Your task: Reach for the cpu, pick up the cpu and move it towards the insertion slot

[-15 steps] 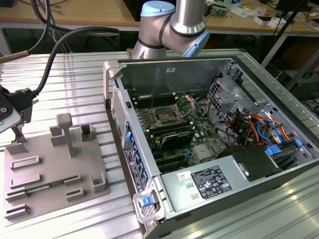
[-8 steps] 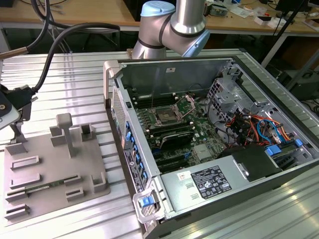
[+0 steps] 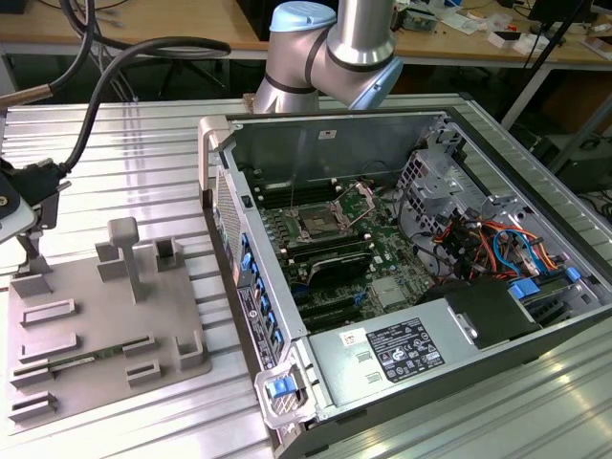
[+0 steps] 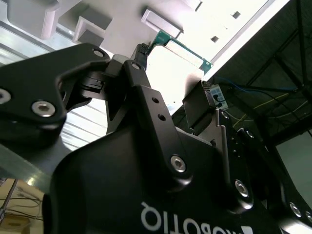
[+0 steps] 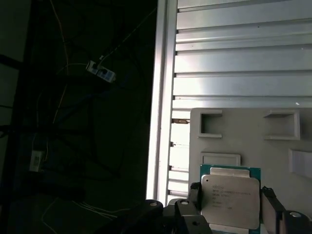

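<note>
Fingers (image 5: 195, 194) of the gripper (image 5: 230, 195) pinch the cpu (image 5: 229, 202) by two opposite edges, holding it between them with the grey plate (image 5: 273, 161) right behind it, while the insertion slot (image 3: 316, 226) lies well apart from the gripper, inside the open computer case (image 3: 325, 143).

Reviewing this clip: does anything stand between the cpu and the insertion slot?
Yes. The cpu lies over the grey plate, outside the computer case. In the exterior view the case's side wall rises between that plate and the insertion slot on the motherboard. The case is open on top.
</note>
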Robot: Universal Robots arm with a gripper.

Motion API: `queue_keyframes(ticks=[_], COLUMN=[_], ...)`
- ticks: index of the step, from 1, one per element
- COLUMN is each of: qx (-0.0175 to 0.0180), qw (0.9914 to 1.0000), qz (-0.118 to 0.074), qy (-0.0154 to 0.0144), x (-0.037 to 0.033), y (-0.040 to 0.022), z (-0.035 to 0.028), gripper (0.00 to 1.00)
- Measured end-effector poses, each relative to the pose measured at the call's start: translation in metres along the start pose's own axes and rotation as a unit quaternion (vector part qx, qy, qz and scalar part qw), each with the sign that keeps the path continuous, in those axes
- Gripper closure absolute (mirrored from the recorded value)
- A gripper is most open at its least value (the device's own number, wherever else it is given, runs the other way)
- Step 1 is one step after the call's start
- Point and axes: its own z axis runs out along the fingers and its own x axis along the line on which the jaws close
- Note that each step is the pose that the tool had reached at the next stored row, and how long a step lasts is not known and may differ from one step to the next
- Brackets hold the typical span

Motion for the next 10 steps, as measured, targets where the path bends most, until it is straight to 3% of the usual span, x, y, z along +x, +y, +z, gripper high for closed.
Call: queue_keyframes(ticks=[10], qx=[-0.0047], qw=[0.99999], qz=[0.0], qy=[-0.0002], x=[0.0], y=[0.0001], z=[-0.0068], gripper=[0.45])
